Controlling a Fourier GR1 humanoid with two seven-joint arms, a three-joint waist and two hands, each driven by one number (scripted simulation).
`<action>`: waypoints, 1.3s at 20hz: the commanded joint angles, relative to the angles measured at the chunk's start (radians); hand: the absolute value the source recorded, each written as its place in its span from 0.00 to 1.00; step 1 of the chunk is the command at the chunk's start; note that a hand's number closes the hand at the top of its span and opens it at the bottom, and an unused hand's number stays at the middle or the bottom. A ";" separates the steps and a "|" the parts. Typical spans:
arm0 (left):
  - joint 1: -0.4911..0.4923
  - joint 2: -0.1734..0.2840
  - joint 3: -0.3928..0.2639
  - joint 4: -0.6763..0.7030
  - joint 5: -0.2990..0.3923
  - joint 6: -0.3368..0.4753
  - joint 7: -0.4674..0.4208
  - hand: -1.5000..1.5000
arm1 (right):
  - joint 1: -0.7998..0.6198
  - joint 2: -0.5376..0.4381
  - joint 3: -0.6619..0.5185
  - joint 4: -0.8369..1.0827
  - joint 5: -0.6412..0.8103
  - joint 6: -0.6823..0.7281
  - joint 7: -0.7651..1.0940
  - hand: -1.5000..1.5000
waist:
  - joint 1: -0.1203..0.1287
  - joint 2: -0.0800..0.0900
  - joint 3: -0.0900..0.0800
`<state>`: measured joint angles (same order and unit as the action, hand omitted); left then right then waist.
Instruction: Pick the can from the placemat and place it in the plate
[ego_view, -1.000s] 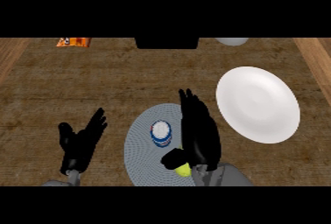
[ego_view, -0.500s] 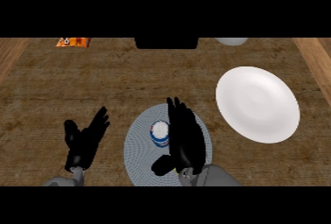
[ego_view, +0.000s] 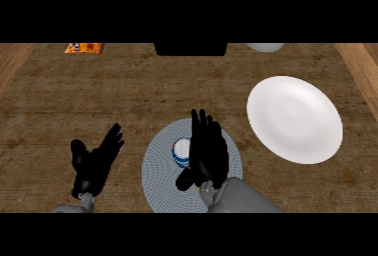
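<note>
Right robot hand (ego_view: 206, 150), fingers straight, hovers beside the can (ego_view: 181, 152) on the placemat (ego_view: 159, 175).

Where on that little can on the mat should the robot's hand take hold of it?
Probably round the can's curved side, coming from its right, where the open right hand already is. It looks upright on the placemat, top facing up, so fingers and thumb could close across its body.

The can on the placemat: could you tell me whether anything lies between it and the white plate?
Only the robot's right hand does. The can stands on the grey placemat, with the right hand right beside it on its plate side. Between placemat and white plate there is only bare wooden counter.
</note>
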<state>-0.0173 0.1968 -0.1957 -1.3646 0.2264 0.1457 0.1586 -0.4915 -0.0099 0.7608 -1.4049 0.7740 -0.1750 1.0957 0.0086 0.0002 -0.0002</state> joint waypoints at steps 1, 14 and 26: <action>0.014 -0.032 -0.017 -0.030 -0.033 0.032 0.007 0.50 | -0.073 0.009 -0.009 0.092 -0.056 -0.037 0.100 0.00 | 0.005 0.001 0.000; 0.027 0.003 0.040 -0.074 -0.023 -0.050 0.050 0.50 | -0.097 0.010 0.056 0.292 -0.126 -0.045 -0.061 1.00 | 0.003 0.001 0.000; -0.023 -0.054 0.081 0.023 -0.049 -0.048 0.015 0.50 | 0.019 0.009 0.311 0.150 0.026 -0.144 0.046 1.00 | -0.005 0.000 0.000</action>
<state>0.0066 0.1496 -0.1447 -1.4052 0.1668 0.1133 0.1904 -0.5512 -0.0111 0.9303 -1.2076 0.7498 -0.2481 1.0337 0.0078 -0.0067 0.0002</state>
